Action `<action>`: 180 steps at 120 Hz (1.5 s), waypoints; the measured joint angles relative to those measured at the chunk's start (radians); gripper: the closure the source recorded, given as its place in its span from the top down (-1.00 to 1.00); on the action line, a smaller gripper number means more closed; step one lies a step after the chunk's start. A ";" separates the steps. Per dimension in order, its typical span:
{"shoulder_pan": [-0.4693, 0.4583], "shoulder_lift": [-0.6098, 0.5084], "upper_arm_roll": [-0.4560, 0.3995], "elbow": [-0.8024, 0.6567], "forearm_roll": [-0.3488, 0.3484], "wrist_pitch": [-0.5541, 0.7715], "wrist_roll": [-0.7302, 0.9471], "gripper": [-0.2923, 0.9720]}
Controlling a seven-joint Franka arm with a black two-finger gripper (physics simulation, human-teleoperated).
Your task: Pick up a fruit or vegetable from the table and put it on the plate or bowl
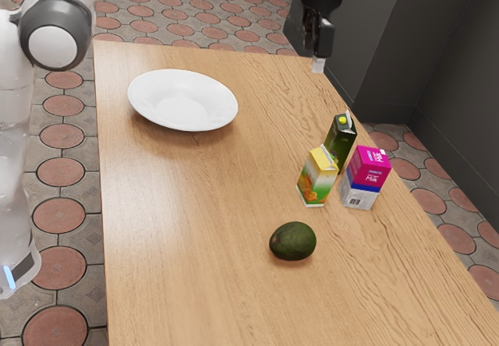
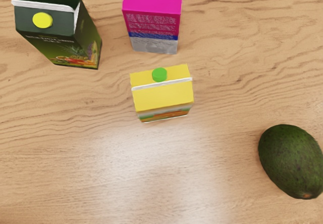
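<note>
I am at the opening step: nothing is picked yet, and the reach for the fruit has not begun. The gripper [image 1: 318, 64] hangs high over the far corner of the table [image 1: 195, 229] on the exterior view's right. From this angle I cannot tell whether the jaws are open or closed; nothing hangs from them.

The avocado [image 1: 293, 241] is the only fruit I see. It lies on its side on bare wood toward the table's near end, closer to the edge on the exterior view's right, and apart from everything else. In the wrist view the avocado [image 2: 291, 160] sits off to one side of the camera's centre, so the hand is not over it.

The plate [image 1: 182, 100] is white and holds nothing. It sits near the far corner on the exterior view's left, well apart from the avocado.

Next, I judge, I must carry the hand toward the near end, centre it over the avocado and come down across its narrow width. Three upright cartons stand close together between the hand and the fruit: green [image 1: 340, 139], yellow [image 1: 316, 176] and pink [image 1: 366, 176]. The approach should pass above them. The skin is rounded, so an off-centre pinch could let it roll.

The table is light grained wood. The floor is round terracotta tiles, and dark grey walls stand beyond the edge on the exterior view's right.
</note>
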 joint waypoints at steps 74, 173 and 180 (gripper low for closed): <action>-0.150 0.106 -0.055 -0.200 0.036 0.195 -0.004 0.54; -0.141 -0.162 -0.010 -0.797 0.011 0.588 -0.218 0.54; -0.140 -0.175 -0.012 -0.807 0.009 0.594 -0.226 0.54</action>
